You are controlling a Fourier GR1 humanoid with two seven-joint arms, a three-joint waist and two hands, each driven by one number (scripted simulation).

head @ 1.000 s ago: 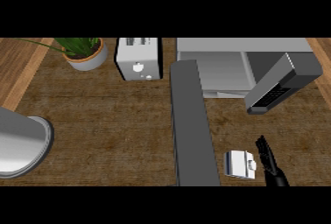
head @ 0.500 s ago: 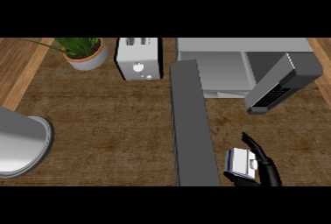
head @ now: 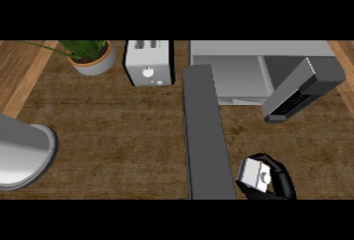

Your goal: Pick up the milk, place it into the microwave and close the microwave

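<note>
The milk (head: 254,175), a small white carton, stands on the wooden counter at the lower right. My right hand (head: 279,182) is curled round it, fingers arching over its top and right side and the thumb under its lower edge. The microwave (head: 239,58) sits at the back right. Its grey door (head: 298,89) is swung open towards me, showing the pale cavity (head: 235,79). The long grey door runs up the middle of the view, just left of the milk. My left hand does not show.
A white toaster (head: 147,63) stands left of the microwave at the back, with a potted plant (head: 90,57) beside it. A large rounded grey shape (head: 21,152) fills the left edge. Lighter wood strips (head: 21,75) border the counter.
My right hand, straight and beside the carton a second ago, has bent its fingers over and round the milk. The carton has hardly moved.
</note>
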